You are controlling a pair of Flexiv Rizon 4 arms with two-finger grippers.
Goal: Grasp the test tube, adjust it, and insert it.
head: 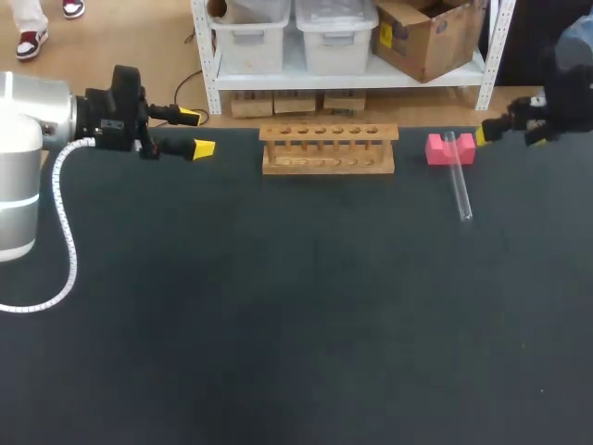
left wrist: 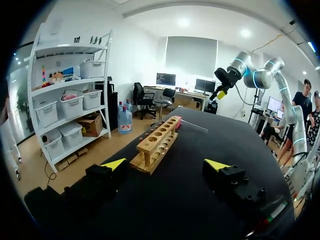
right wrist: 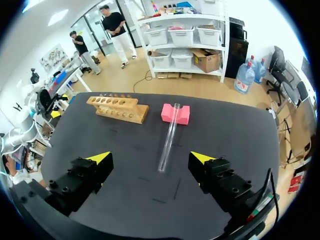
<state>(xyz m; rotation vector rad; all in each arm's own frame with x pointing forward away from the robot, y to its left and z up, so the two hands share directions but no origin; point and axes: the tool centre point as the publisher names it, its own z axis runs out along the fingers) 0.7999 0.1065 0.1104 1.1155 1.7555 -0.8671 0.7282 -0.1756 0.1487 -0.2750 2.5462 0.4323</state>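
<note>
Table: dark mat [head: 278, 324], wooden rack [head: 328, 148] at the far edge.
Test tube [head: 458, 181]: lying, one end on pink block [head: 450, 148].
Left gripper [head: 197, 132]: jaws spread, empty.
Right gripper [right wrist: 151, 158]: jaws spread, empty.

A dark, matte table [head: 278, 324] spreads across the scene from the near edge to the far one. On its far right part, close to the far edge, sits a small pink block [head: 435, 148] with a notch in its top.
</note>
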